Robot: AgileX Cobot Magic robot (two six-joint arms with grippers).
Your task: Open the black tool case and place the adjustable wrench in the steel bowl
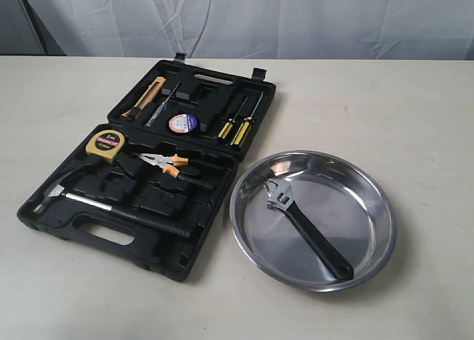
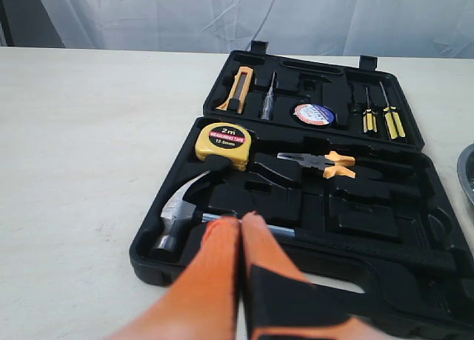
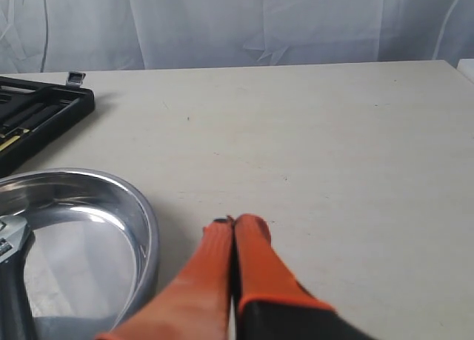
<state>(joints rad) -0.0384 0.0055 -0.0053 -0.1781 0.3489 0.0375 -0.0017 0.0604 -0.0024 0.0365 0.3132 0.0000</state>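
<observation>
A white sheet (image 1: pixel 296 14) hangs behind a pale table (image 1: pixel 415 95). On the table the black tool case (image 1: pixel 104 240) lies wide open, lid flat. The steel bowl (image 1: pixel 390 232) sits just beside the case, on its right as seen from the exterior camera. Its rim is so close to the case's edge that I can't tell whether they touch.

The adjustable wrench (image 1: pixel 311 232) lies inside the bowl. Its silver head points toward the case and its black handle slants away toward the bowl's far rim.

The case holds a hammer (image 1: pixel 81 199) along the half with the carry handle, a yellow tape measure (image 1: pixel 106 145) and orange-handled pliers (image 1: pixel 163 162) near the hinge. In the lid are a roll of tape (image 1: pixel 183 122) and two yellow-handled screwdrivers (image 1: pixel 235 125).

The left gripper (image 2: pixel 241 220) is held up in front of the case, short of the hammer. Its orange fingers (image 2: pixel 215 258) are pressed together with nothing between them. The right gripper (image 3: pixel 233 223) is held up nearer the front, outside the exterior camera's view. Its fingers are likewise closed tight and hold nothing.
</observation>
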